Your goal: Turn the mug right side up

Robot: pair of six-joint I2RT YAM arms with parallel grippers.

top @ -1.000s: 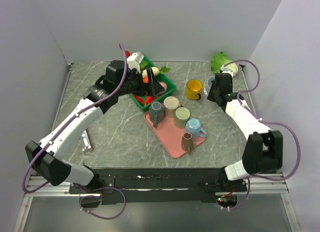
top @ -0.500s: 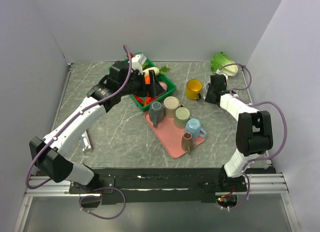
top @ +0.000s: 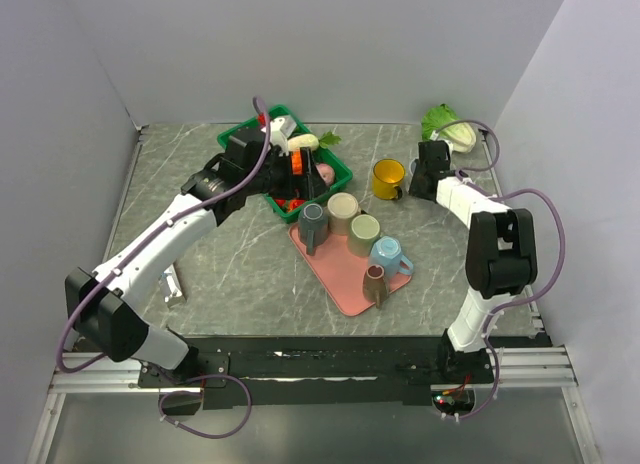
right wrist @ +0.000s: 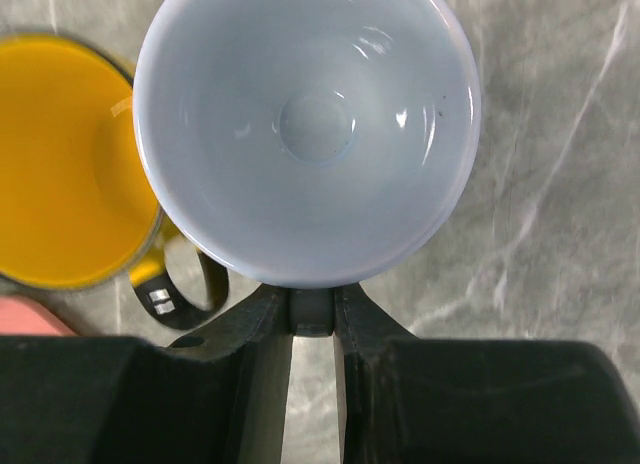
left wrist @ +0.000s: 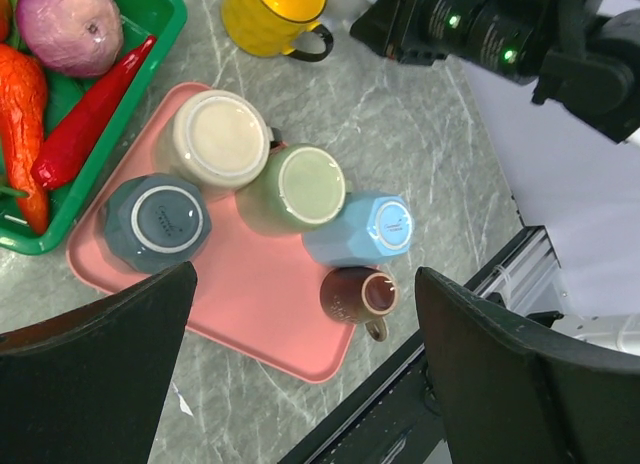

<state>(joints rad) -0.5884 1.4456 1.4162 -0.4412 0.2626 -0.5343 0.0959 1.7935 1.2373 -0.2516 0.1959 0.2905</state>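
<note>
- The pale blue mug [right wrist: 310, 124] stood mouth up toward the right wrist camera, at the far right of the tabletop [top: 230, 264], so we judged it already turned; we could not tell whether its base touched the surface
- The right fingers [right wrist: 265, 334] were clamped together on its handle, just under the rim
- It looked like glazed ceramic, so we judged it stiff, smooth, rather slippery and liable to chip; the handle seemed the sound place to hold, though the bowl's weight hangs off to one side there and could swing
- The yellow mug [right wrist: 60, 164] stood upright just beside it, its own handle near the fingers, so we judged a knock possible on setting down
- Nearer the middle lay a pink tray [left wrist: 250, 294] carrying five mugs, four of them plainly base up
- The left fingers [left wrist: 110, 374] stood wide apart above that tray, holding nothing, with a green basket [left wrist: 160, 24] of vegetables beside it
- The tabletop was hard grey marbled stone, unforgiving to a dropped mug; pale walls closed in three sides, with a cabbage [top: 445, 124] in the far right corner
</note>
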